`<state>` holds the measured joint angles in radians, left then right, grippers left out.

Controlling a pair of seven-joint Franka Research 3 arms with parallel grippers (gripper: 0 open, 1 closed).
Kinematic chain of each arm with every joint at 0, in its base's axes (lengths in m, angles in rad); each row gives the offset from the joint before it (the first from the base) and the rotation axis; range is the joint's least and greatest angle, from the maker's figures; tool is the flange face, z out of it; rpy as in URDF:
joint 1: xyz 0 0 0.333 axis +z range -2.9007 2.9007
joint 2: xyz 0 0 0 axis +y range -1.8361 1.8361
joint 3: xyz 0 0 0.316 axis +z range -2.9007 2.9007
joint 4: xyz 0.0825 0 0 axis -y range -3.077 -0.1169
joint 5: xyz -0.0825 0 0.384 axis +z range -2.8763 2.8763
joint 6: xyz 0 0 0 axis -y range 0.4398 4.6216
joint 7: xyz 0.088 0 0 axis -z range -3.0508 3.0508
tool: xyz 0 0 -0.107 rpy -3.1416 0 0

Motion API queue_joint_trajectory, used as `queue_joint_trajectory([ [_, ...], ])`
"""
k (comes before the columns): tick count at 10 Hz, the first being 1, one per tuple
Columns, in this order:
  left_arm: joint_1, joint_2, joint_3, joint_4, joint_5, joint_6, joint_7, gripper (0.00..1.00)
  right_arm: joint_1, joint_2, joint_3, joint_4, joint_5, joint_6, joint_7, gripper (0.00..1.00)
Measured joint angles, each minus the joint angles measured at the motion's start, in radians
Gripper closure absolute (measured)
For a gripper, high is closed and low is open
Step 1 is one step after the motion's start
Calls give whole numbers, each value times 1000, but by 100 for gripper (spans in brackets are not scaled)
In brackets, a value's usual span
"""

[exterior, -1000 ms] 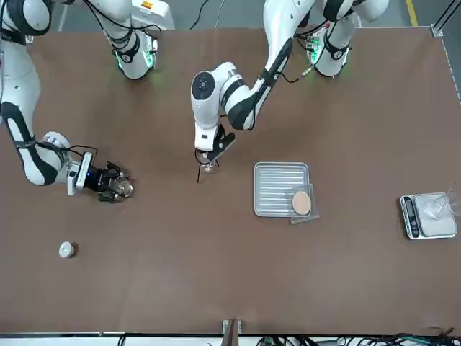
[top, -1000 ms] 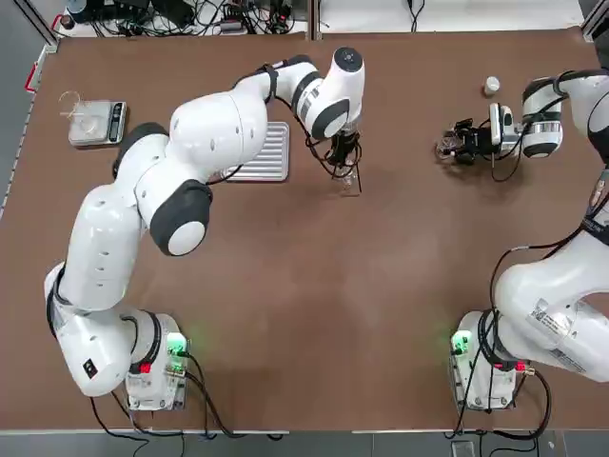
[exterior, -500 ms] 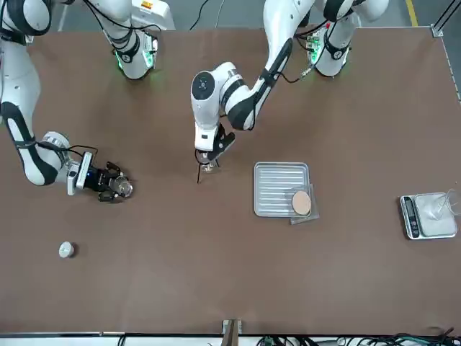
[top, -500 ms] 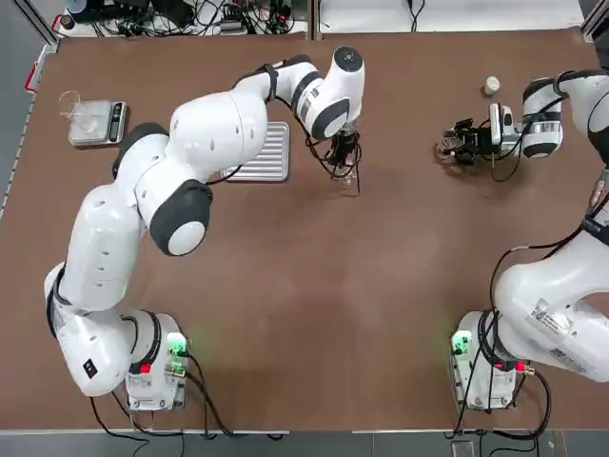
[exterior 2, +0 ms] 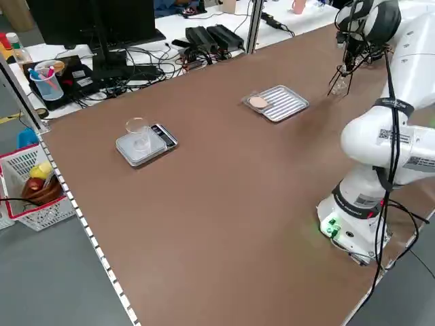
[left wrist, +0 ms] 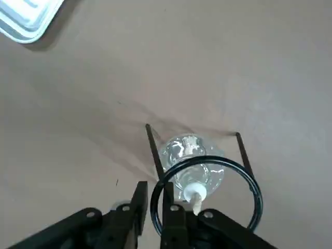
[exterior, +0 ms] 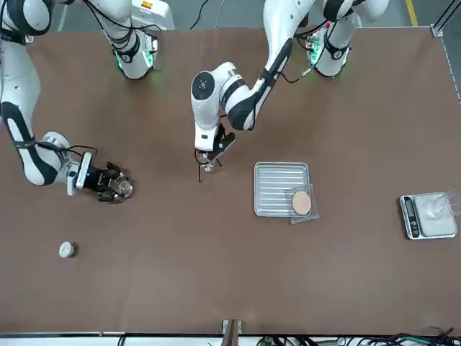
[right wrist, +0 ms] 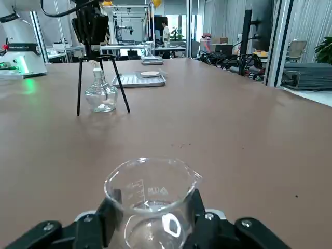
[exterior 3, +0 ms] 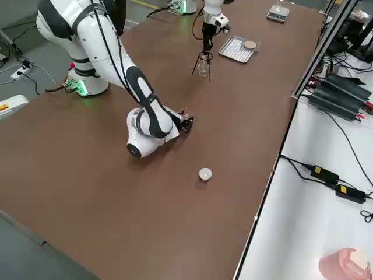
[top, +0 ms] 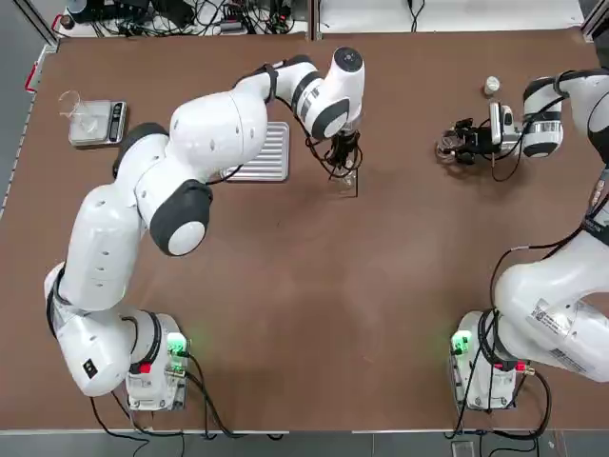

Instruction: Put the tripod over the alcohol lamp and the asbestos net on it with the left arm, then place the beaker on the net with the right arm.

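While both arms stay put, left fingers [left wrist: 139,207] loosen on the tripod [left wrist: 207,179].

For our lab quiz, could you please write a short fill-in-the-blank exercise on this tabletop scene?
1. The tripod stands over the alcohol ____.
2. The asbestos net lies partly on the ribbed silver ____.
3. The right gripper is closed around the ____.
4. The left gripper is at the tripod's ____.

Missing words: lamp; tray; beaker; ring

Brown table [top: 285,314], perhaps workshop behind
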<state>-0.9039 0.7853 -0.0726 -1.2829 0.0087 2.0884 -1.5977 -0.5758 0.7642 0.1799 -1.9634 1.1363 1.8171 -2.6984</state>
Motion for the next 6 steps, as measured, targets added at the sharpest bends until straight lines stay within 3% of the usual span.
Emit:
queue_joint_trajectory([
  [2, 0, 1, 0, 0, 0, 0, 0, 72, 0, 0, 0, 1, 0, 0, 0, 42],
  [5, 1, 1, 1, 6, 0, -2, 0, 31, 0, 0, 0, 1, 0, 0, 0, 42],
  [6, 1, -1, 2, 18, 0, -9, 0, 23, 0, 0, 0, 2, 0, 0, 0, 42],
])
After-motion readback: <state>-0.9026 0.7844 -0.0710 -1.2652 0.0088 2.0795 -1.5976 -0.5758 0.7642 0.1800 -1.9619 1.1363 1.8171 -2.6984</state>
